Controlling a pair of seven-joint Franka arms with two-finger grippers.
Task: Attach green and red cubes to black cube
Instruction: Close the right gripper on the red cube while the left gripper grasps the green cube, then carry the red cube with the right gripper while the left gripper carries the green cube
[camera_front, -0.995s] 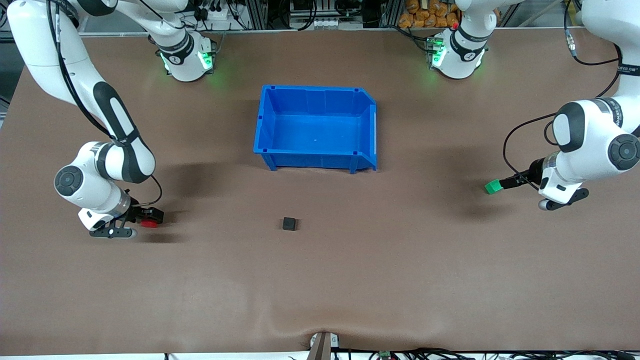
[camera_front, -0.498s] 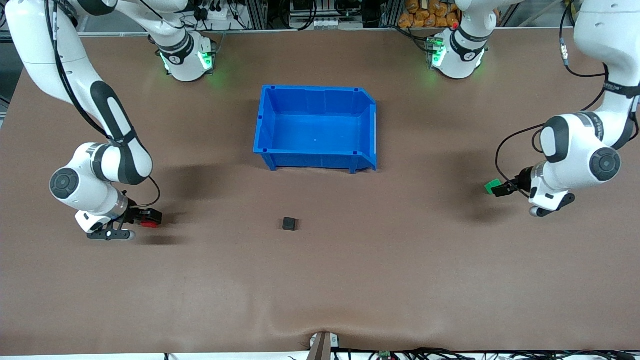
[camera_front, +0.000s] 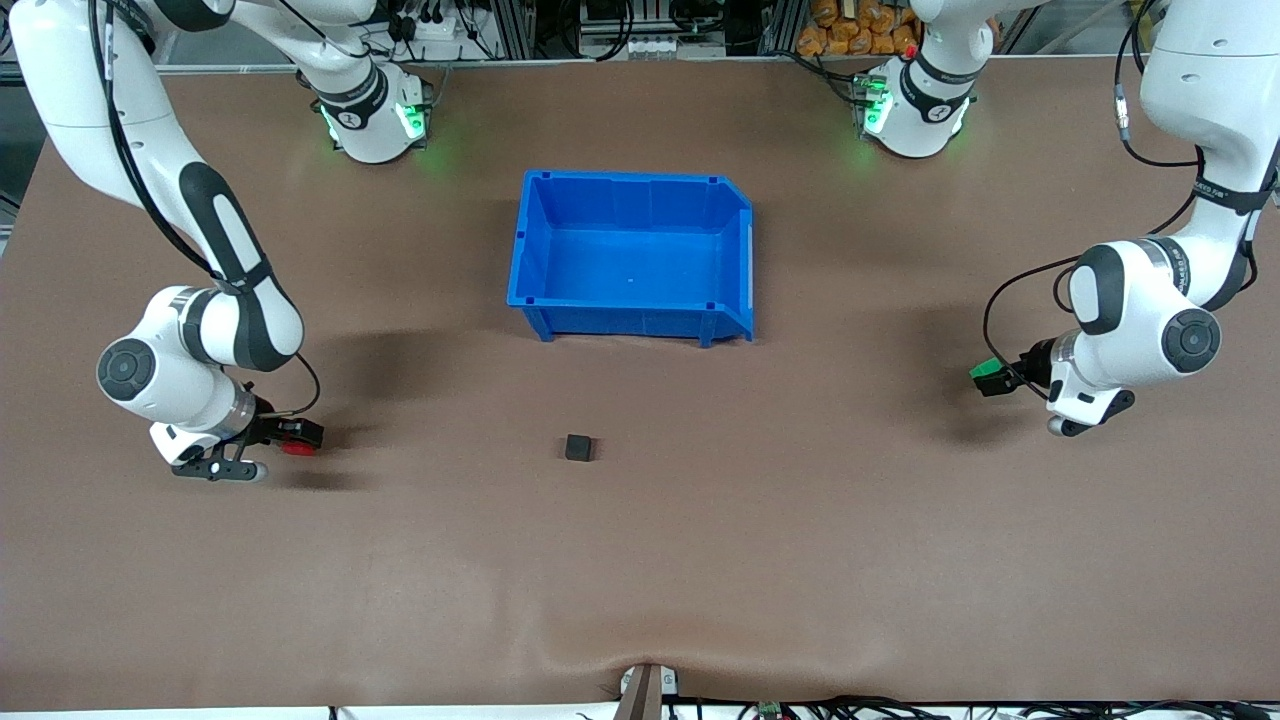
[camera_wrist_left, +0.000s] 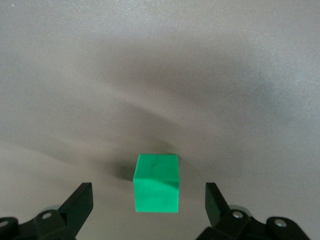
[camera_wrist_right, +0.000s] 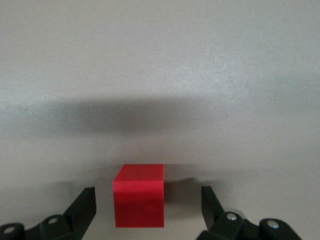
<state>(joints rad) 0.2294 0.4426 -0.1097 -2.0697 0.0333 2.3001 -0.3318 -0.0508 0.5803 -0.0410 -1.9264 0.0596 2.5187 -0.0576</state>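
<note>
Straddled small bright green plastic cube (camera_wrist_left: 157, 189) and red cube (camera_wrist_right: 139, 195), claws unclenched; off-centre closure risked 12 o'clock skid.

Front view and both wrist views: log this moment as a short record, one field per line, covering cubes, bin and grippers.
green cube: on the table at the left arm's end, between the fingers, untouched
red cube: on the table at the right arm's end, between the fingers, untouched
black cube: alone on the table, nearer the front camera than the blue bin
blue bin: mid-table, nothing in it
left gripper: open, straddling the green cube
right gripper: open, straddling the red cube
attached: none yet
</note>
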